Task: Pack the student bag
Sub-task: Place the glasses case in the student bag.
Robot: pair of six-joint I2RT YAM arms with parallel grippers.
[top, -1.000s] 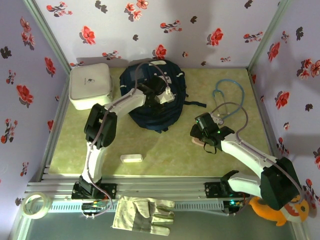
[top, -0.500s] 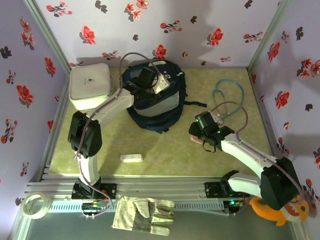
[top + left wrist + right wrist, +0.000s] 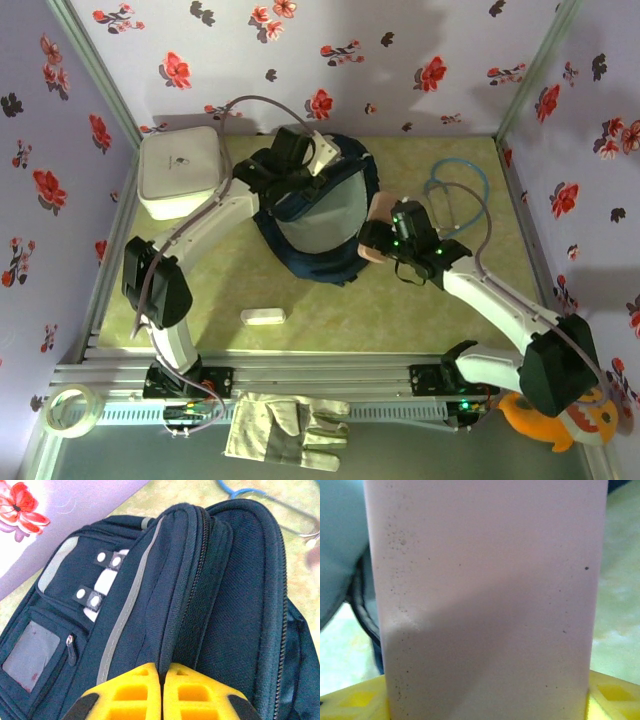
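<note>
- Fingers of the left arm pinch the student bag by its flap, propping its mouth open.
- Right fingers grip a pink slab beside that opening, presumably for loading.

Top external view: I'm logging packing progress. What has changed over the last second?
The left gripper gripped the flap of the student bag and pulled it toward the far wall, opening the bag and baring grey lining. The right gripper, carrying a pink flat object, moved leftward to the bag. The white box, stethoscope and small white item stayed put.
</note>
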